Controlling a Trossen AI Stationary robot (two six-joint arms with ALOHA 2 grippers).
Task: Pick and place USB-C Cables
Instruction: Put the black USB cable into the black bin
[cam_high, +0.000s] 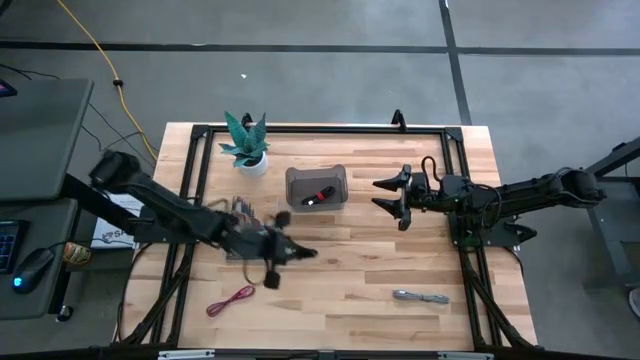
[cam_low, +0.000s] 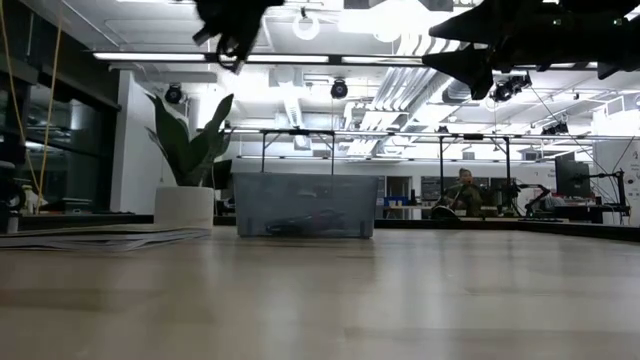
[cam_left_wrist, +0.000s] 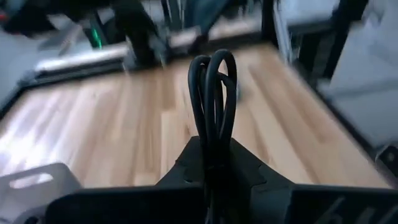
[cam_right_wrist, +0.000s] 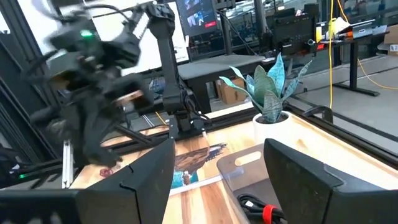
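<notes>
My left gripper (cam_high: 288, 250) hangs above the table's middle, shut on the black cable (cam_left_wrist: 212, 93), and in the low view my left gripper (cam_low: 235, 25) is high above the wood. A clear bin (cam_high: 317, 187) stands on the table with the red-and-black cable (cam_high: 318, 196) lying in it. The dark red cable (cam_high: 230, 299) lies on the wood near the front left. The silver-grey cable (cam_high: 420, 296) lies near the front right. My right gripper (cam_high: 393, 196) is open, raised just right of the bin (cam_right_wrist: 249, 168). My left gripper pinches the black cable's bundled loops (cam_left_wrist: 211, 146) between its two fingers. The looped end (cam_left_wrist: 213, 68) sticks out past the fingertips. The cable is lifted clear of the table.
A potted plant (cam_high: 247, 148) stands left of the bin at the far side. A book (cam_high: 243, 213) lies under my left arm. A black frame (cam_high: 300, 130) runs round the tabletop. Bare wood lies between the bin and the front edge.
</notes>
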